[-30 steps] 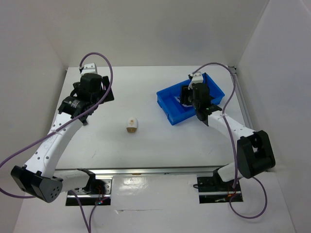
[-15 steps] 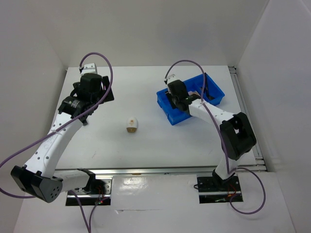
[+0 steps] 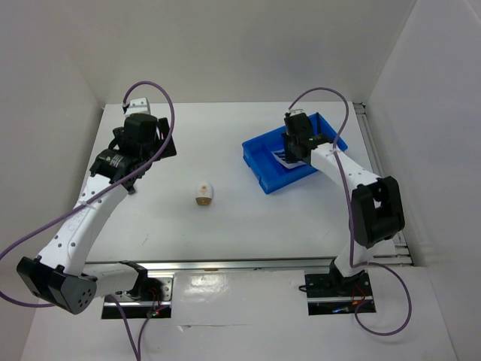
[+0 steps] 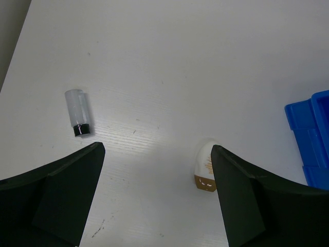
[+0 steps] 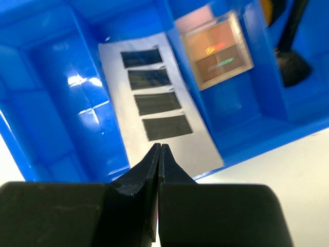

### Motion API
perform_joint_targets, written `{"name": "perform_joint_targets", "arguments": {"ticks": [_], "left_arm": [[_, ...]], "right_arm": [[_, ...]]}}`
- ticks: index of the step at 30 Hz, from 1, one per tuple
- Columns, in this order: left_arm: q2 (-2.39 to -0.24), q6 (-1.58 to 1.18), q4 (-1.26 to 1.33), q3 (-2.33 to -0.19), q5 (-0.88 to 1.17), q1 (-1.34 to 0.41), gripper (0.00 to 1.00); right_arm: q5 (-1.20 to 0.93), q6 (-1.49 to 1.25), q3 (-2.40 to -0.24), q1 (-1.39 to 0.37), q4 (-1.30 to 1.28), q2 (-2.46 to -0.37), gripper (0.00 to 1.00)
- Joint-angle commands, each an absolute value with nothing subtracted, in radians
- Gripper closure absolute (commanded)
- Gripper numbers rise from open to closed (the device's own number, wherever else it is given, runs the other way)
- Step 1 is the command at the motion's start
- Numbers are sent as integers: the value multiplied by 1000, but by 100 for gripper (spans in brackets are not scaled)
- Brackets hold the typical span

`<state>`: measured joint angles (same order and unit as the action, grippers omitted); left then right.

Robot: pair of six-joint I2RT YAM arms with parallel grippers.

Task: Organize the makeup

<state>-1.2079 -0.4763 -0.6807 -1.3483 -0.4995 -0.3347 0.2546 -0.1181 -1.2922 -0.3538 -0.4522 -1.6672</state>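
Right end effector (image 5: 160,148) shifted, shut over tray (image 5: 46,82)

A flat white rectangular table (image 3: 248,226) fills the middle of the scene. Beyond its far edge rises a plain white back wall panel (image 3: 248,45). A white left wall panel (image 3: 37,113) and a white right wall panel (image 3: 440,90) close in the table's sides (the three meet at clean seams, like a booth). A silvery metal rail (image 3: 225,265) runs along the table's near edge, and a thinner metal strip (image 3: 382,177) runs along its right edge. The light is soft and even. A brighter sheen (image 4: 154,146) lies on the tabletop, showing fine parallel grain and small dark specks.
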Motion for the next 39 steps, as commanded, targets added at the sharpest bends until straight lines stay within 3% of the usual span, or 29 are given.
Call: {"name": "perform_joint_targets", "arguments": {"ticks": [1,13,19,21,25,26,28,29,35,39], "left_arm": [[-1178,-483,-661,-1350,-505,-333,1],[-1178,-483,-661,-1350,-514,-333,1],[-1178,-483,-661,-1359,-514,-333,1],[-1187,-483,-661,-1368,-514,-333,1],[-1187,-483,-661,-1368,-514,-333,1],[-1187,-483,-661,-1377,-514,-333,1],[-1187,-483,-661,-1378,-514,-333,1],[-1187,-483,-661,-1378,-514,-333,1],[-1140,-554,-695,-1378,-628,-333,1],[-1043,-554,-649,-1325,-698,-333,0]], "right_arm": [[215,-158,-1334,-362,-502,-1712,100],[242,-176,-1405,-353,-555,-1861,100],[252,-167,-1508,-385,-520,-1783,100],[241,-167,-1540,-397,-505,-1753,96],[155,-187,-1589,-466,-459,-1704,69],[129,-198,-1601,-483,-450,-1704,49],[45,-207,-1601,-543,-440,-1721,30],[5,-221,-1601,-566,-428,-1756,16],[-8,-304,-1652,-701,-465,-1942,3],[-37,-336,-1680,-758,-456,-2032,0]]}}
